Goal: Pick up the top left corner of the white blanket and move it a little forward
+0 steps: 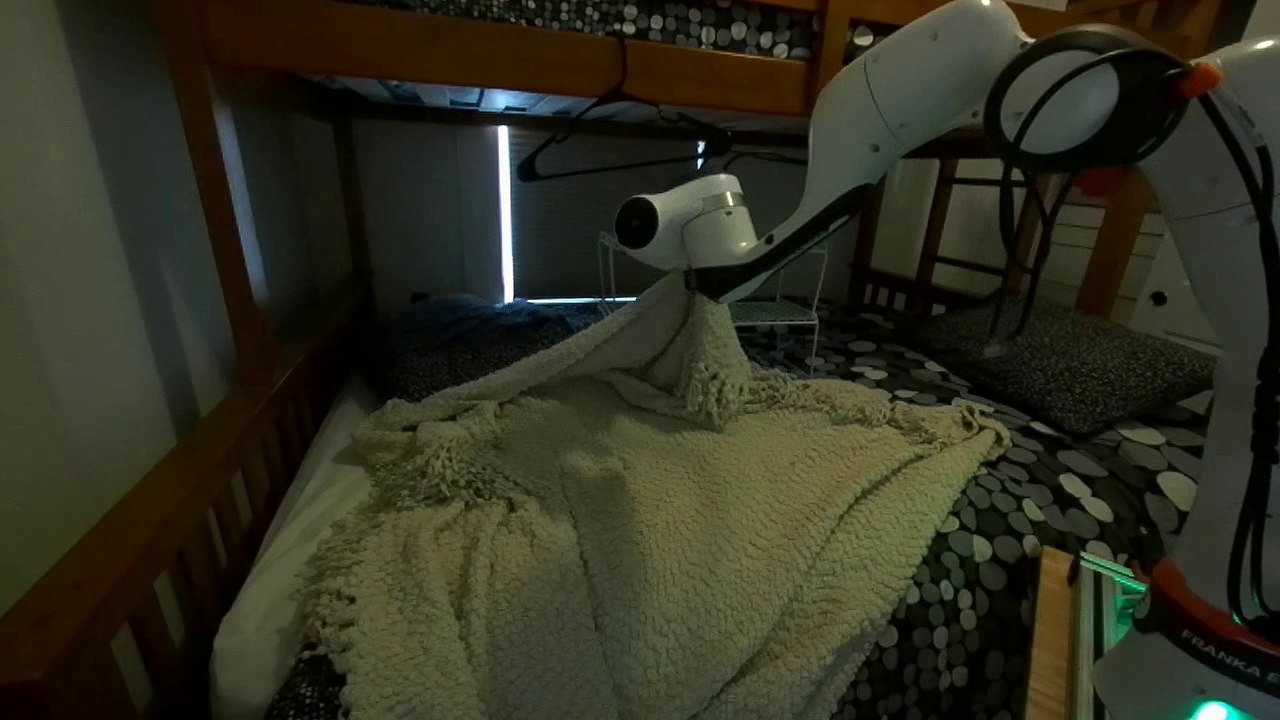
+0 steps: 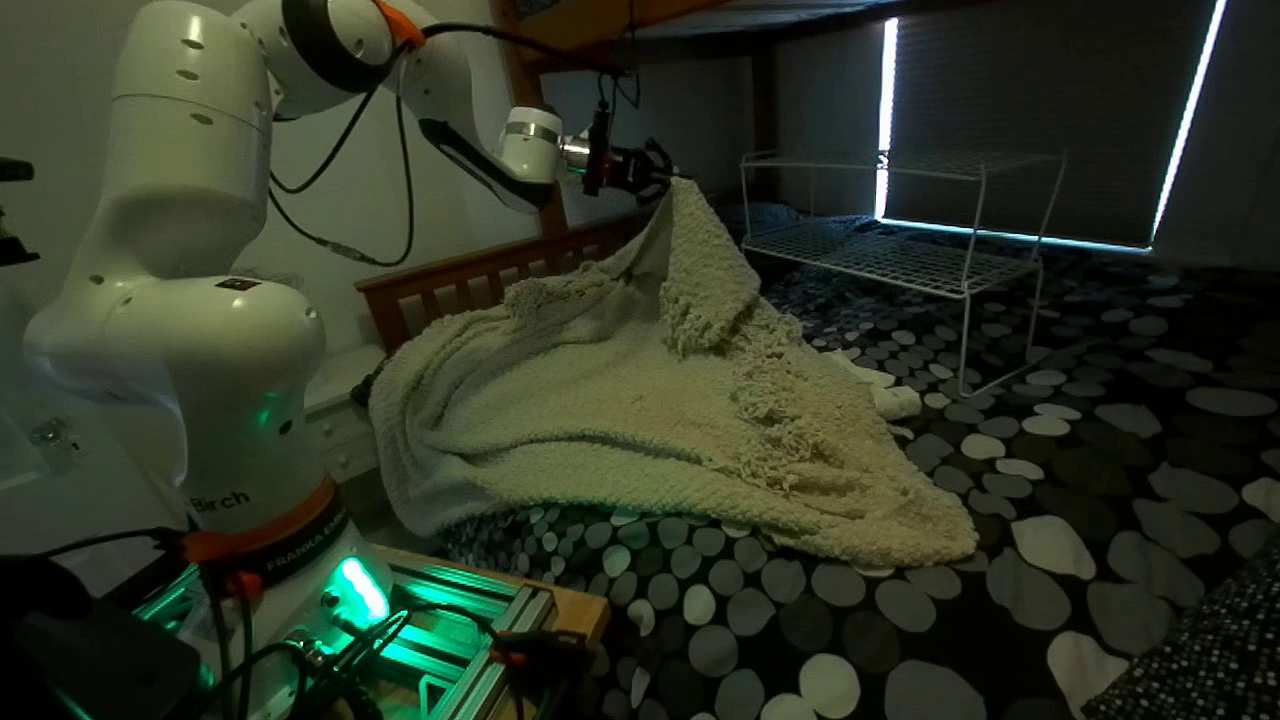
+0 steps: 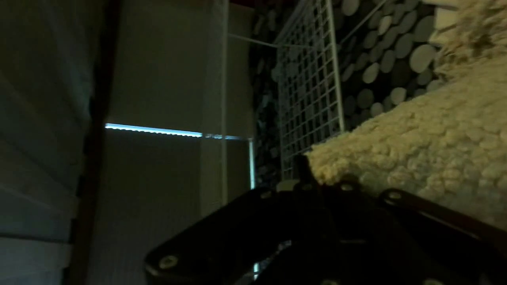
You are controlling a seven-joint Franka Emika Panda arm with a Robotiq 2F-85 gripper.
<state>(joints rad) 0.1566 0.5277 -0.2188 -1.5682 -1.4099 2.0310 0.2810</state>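
Observation:
The white blanket (image 1: pixel 640 520), a cream, waffle-textured throw with fringed edges, lies rumpled over the dark bedding; it also shows in an exterior view (image 2: pixel 600 400). Its raised corner (image 2: pixel 692 225) is pulled up into a peak, with fringe hanging below. My gripper (image 2: pixel 668 176) is shut on this corner and holds it well above the bed. In the wrist view, the gripper (image 3: pixel 311 174) pinches the edge of the blanket (image 3: pixel 443 134), which spreads to the right. In an exterior view the fingers are mostly hidden behind the wrist and the cloth.
A white wire rack (image 2: pixel 890 265) stands on the bed beside the raised corner; it also shows in the wrist view (image 3: pixel 311 79). A black hanger (image 1: pixel 625 110) hangs from the upper bunk (image 1: pixel 500 55). A wooden rail (image 1: pixel 180 500) runs along the bed's side. A dark pillow (image 1: pixel 1080 350) lies near the arm.

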